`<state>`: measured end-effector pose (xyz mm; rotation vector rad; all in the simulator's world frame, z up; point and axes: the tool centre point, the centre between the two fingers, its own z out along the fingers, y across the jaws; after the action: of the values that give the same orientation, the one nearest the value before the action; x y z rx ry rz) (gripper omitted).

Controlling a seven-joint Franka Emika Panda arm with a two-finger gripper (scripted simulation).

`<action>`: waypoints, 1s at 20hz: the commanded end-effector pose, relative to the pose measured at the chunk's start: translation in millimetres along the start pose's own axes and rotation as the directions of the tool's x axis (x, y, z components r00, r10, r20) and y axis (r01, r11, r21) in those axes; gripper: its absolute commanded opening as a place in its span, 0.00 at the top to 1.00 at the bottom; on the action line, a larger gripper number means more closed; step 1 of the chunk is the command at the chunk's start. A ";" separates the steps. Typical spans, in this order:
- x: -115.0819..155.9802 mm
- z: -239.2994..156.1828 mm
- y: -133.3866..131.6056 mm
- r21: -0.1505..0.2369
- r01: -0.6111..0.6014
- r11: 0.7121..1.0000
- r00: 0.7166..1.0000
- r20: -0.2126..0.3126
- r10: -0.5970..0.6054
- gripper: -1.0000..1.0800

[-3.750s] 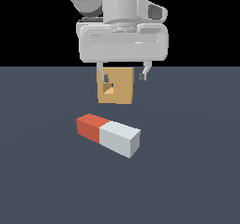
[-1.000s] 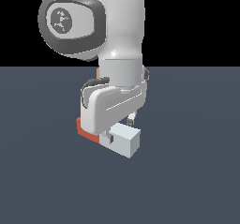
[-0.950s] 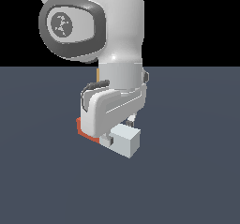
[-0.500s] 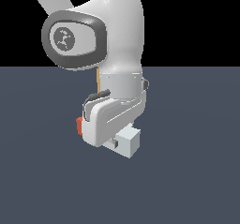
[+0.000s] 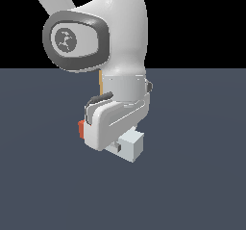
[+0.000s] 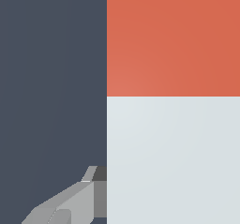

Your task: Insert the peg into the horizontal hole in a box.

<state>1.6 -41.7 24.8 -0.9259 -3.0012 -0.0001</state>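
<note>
The peg (image 5: 131,146) lies flat on the dark floor. Its pale grey-white end sticks out toward the exterior view's right, and a sliver of its red-orange end (image 5: 81,128) shows at the left. My gripper (image 5: 114,145) is lowered over the peg's middle, with the white hand covering it. In the wrist view the peg (image 6: 173,101) fills the right half of the picture, red-orange half above white half. One grey finger (image 6: 79,199) sits flush against the white half's side; the other finger is out of frame. Only a thin tan strip of the box (image 5: 100,82) shows behind the arm. The horizontal hole is hidden.
The robot's large white arm link (image 5: 96,36) stands in front of the box in the exterior view. A plain dark blue-grey floor (image 5: 202,176) surrounds the peg on all sides.
The arm came down from above the box and settled over the peg, covering more of its red-orange half. In the last half second it barely moved. The peg has stayed in place.
</note>
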 end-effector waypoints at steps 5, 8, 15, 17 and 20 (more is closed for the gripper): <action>6.3 -1.5 0.1 0.000 -0.029 1.000 1.000 0.000 0.029 1.00; 12.8 -3.0 0.2 0.000 -0.060 0.998 0.998 0.000 0.060 1.00; 36.3 -8.4 2.1 0.000 -0.173 0.985 0.985 0.000 0.173 1.00; 45.0 -10.5 3.6 -0.001 -0.214 0.977 0.977 0.000 0.214 1.00; 58.9 -13.8 6.7 -0.001 -0.280 0.960 0.960 0.000 0.280 1.00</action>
<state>-39.7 -8.4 35.1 -1.2911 -2.8596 0.0020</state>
